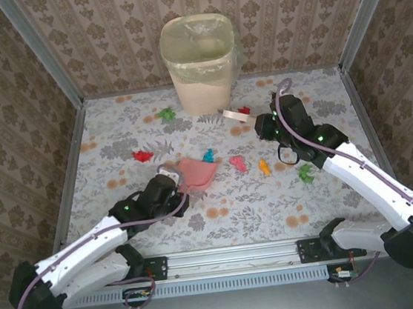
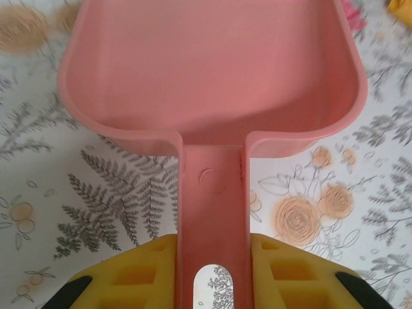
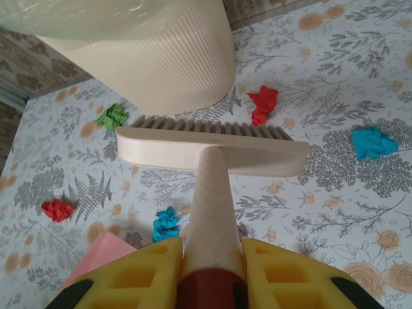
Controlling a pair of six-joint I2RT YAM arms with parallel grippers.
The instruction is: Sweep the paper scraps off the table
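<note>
Paper scraps lie scattered on the flower-print table: a green one, two red ones, a cyan one, a pink one, an orange one and another green one. My left gripper is shut on the handle of a pink dustpan, which holds nothing. My right gripper is shut on the handle of a cream brush. The brush head hovers near the red scrap, in front of the bin.
A cream bin with a liner stands at the back centre against the wall. Metal rails edge the table on every side. In the right wrist view a blue scrap lies to the right of the brush and a green scrap to its left.
</note>
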